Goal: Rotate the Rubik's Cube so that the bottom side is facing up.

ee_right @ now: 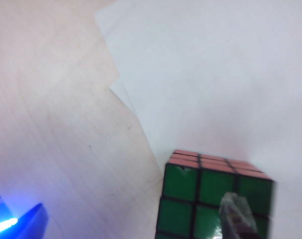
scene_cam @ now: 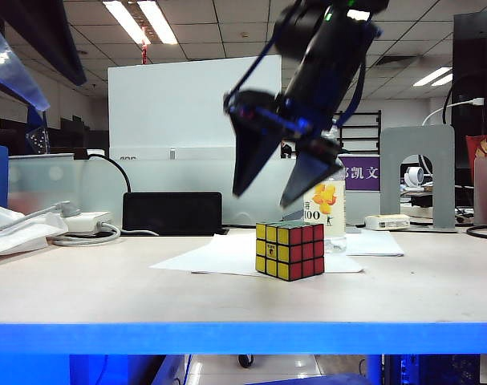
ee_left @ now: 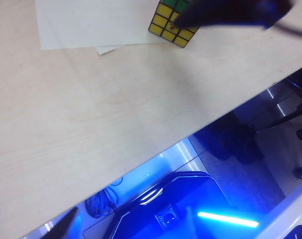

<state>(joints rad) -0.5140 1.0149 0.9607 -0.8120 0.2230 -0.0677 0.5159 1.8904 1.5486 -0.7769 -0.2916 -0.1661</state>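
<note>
Rubik's Cube (scene_cam: 290, 251) sits at centre of the exterior view on a white paper sheet (scene_cam: 227, 255) on the table (scene_cam: 107, 289), yellow face toward camera-left, red toward camera-right; the right wrist view shows green on top. Nothing is touching it. Right gripper (scene_cam: 275, 192) hangs directly over the cube, upper centre of the exterior view, jaws spread wide and pointing down, empty, tips just above the top face; one fingertip (ee_right: 236, 211) shows over the green face in the right wrist view. Left gripper: partly visible at the top-left edge of the exterior view; its wrist view, aimed at the table edge and floor, shows only a sliver of dark finger in the lower-left corner, so I cannot tell whether its jaws are apart or together. It looks parked, well clear. A bottle (scene_cam: 326, 210) with a yellow-flower label stands just behind the cube. Step in hand, as I read it: approach, pre-grasp. Next move calls for descending so the jaws straddle two opposite side faces, squaring up with them, clamping, lifting clear of the paper, then flipping. Watch the bottle behind.
</note>
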